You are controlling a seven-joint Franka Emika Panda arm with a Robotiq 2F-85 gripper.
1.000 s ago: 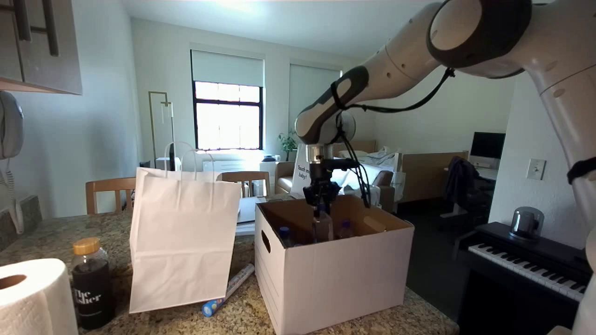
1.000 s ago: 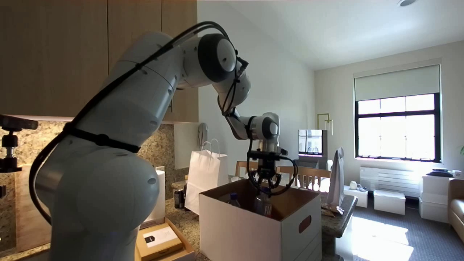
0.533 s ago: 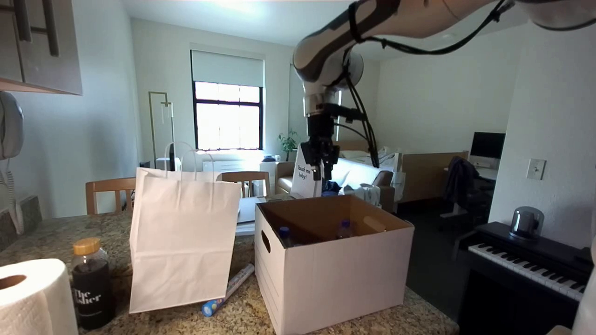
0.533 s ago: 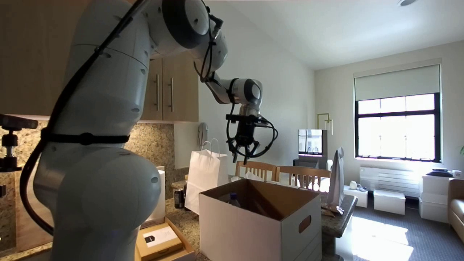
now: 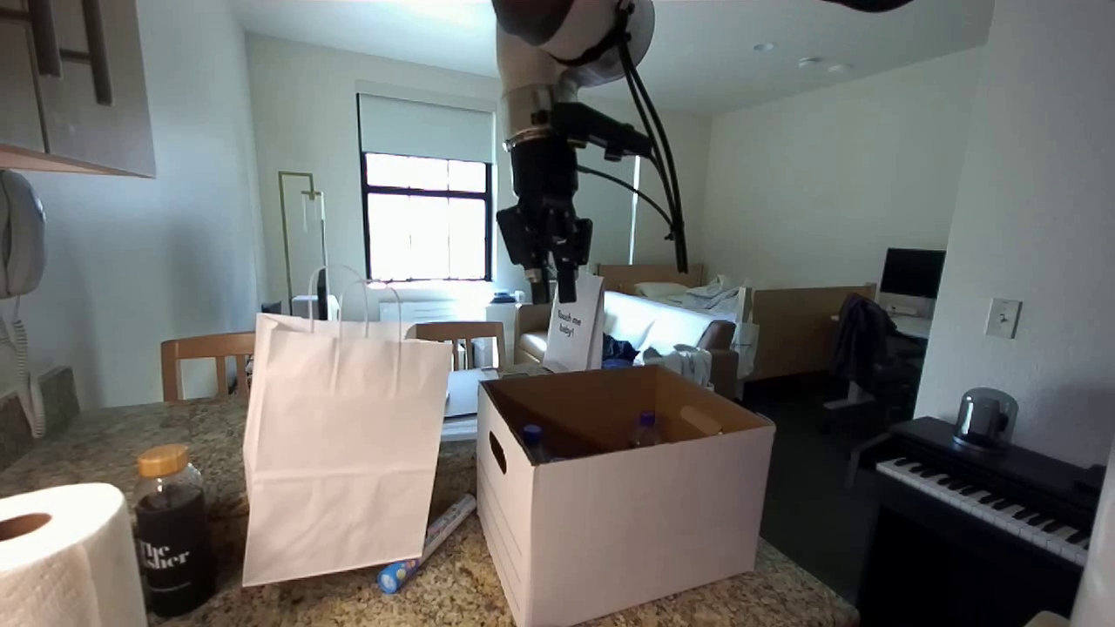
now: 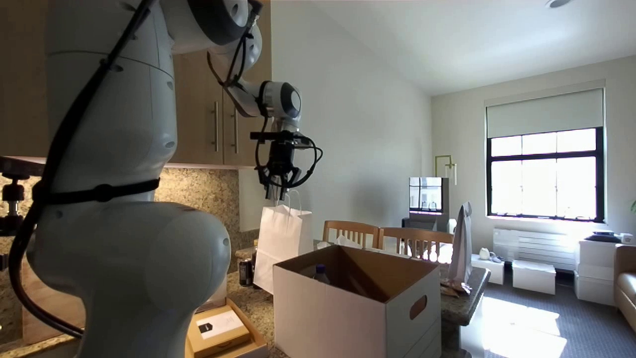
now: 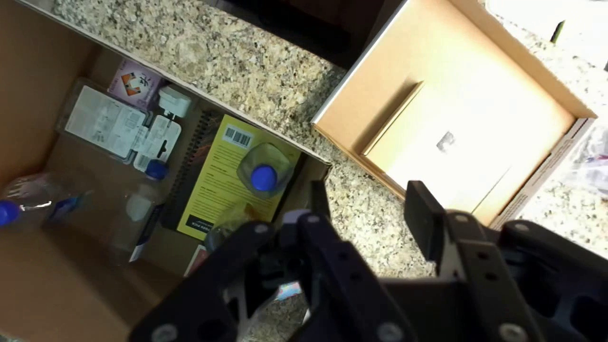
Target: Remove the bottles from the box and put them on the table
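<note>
You are carrying the gripper [image 5: 553,289] clear: a second ago it was working down inside the box [image 5: 649,522]; now it is hovering near 11 o'clock of it in both exterior views, jaws standing apart, holding nothing. Wrist view: a blue-capped bottle [image 7: 264,173] is standing in the box between 9 and 10 o'clock from the gripper; a second bottle [image 7: 29,194] is resting near 9, tilt unclear. Inference: that grasp is probably coming up empty, so you are needing another try before stocking the bench [image 7: 266,76].
</note>
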